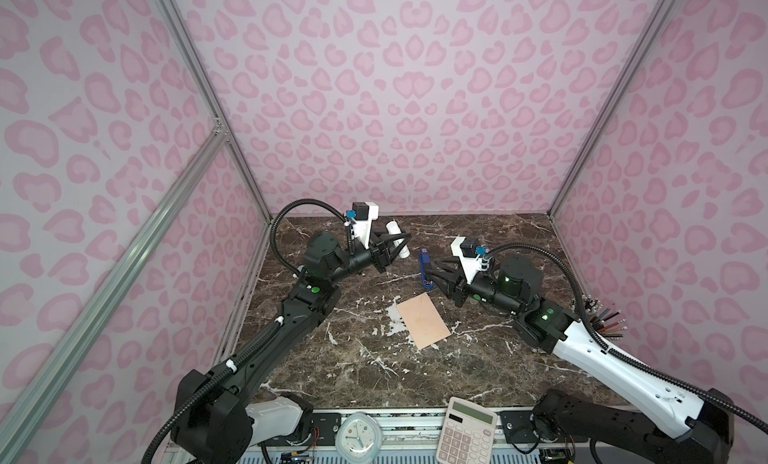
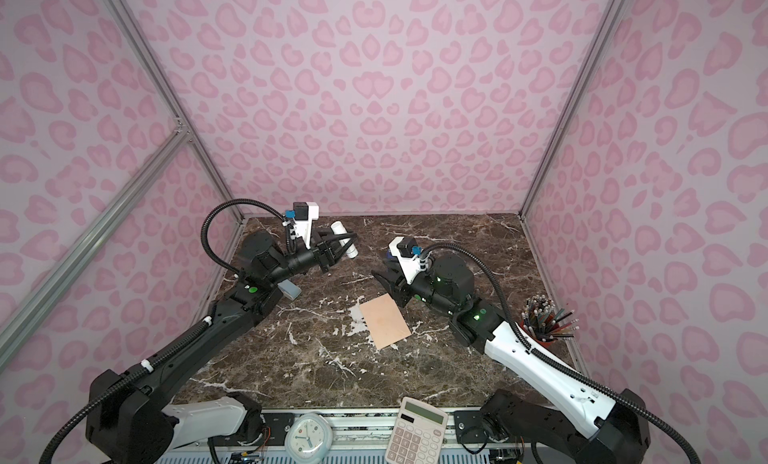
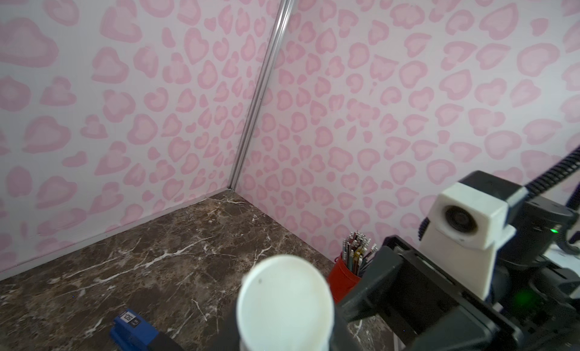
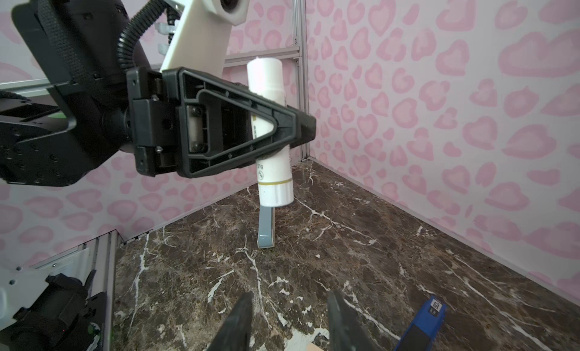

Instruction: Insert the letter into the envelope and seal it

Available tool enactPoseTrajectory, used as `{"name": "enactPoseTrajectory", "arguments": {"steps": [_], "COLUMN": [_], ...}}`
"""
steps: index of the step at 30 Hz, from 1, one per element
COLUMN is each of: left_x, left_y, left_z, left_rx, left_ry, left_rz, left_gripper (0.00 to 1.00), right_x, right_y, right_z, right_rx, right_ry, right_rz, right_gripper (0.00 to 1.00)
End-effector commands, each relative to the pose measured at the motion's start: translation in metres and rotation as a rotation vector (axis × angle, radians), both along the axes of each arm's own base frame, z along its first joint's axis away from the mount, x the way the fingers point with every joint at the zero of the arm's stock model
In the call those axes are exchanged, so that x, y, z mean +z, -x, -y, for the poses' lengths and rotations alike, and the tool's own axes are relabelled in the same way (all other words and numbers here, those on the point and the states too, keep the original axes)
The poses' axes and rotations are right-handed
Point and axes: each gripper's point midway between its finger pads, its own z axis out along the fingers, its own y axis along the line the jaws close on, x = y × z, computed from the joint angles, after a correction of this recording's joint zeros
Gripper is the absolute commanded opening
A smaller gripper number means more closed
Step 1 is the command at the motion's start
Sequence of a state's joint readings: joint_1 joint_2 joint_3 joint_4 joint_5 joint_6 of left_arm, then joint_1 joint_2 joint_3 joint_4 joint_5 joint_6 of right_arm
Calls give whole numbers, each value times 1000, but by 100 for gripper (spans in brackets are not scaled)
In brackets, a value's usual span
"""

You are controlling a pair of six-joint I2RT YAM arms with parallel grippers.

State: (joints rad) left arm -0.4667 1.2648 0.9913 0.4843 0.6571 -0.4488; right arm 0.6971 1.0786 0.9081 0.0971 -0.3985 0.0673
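The peach envelope point(image 1: 424, 321) point(image 2: 385, 321) lies flat on the marble table, near the middle, in both top views. The letter is hidden; no pink sheet shows in any view. My left gripper point(image 1: 394, 242) point(image 2: 341, 242) hovers at the back left, shut on a white glue stick point(image 1: 397, 237) point(image 2: 345, 237) point(image 4: 270, 131). The stick's round cap point(image 3: 284, 305) shows at the bottom middle of the left wrist view. My right gripper point(image 1: 431, 278) point(image 2: 380, 277) point(image 4: 290, 299) stands open just behind the envelope's far corner, nothing between its fingers.
A blue stapler point(image 1: 424, 269) point(image 4: 422, 324) point(image 3: 135, 329) stands beside the right gripper. A grey block point(image 2: 291, 289) point(image 4: 265, 228) sits near the left arm. A red pencil cup point(image 2: 544, 331) is at the right wall. A calculator point(image 1: 467, 430) and clock point(image 1: 357, 437) rest at the front rail.
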Motion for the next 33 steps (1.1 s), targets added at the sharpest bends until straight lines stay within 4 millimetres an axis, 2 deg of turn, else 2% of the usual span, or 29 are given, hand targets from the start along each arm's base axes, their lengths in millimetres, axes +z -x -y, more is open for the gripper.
{"name": "enactPoseTrajectory", "arguments": {"steps": [1,6,12,23,33], "left_x": [18,16,15,15,13], "left_y": [26,40,46,47,47], "left_z": [11,18,21,25,27], "left_rx": [-186,-314,-383,-427,-444], "left_ry": [54,76,86,95,91], "left_rz": [25,-8,-31,-39,-43], "left_gripper": [4,4,4,4,4], "right_x": [12,20,23,21,21], "right_y": [10,14,16,16,11], "right_z": [-13,-22,-29,-33,-35], "right_rx": [118,198,255,284,279], "right_ry": [-81,-121,-142,-155,-162], "right_rz": [-8,-30,-44,-65,-79], "right_gripper": [44,50,51,46,37]}}
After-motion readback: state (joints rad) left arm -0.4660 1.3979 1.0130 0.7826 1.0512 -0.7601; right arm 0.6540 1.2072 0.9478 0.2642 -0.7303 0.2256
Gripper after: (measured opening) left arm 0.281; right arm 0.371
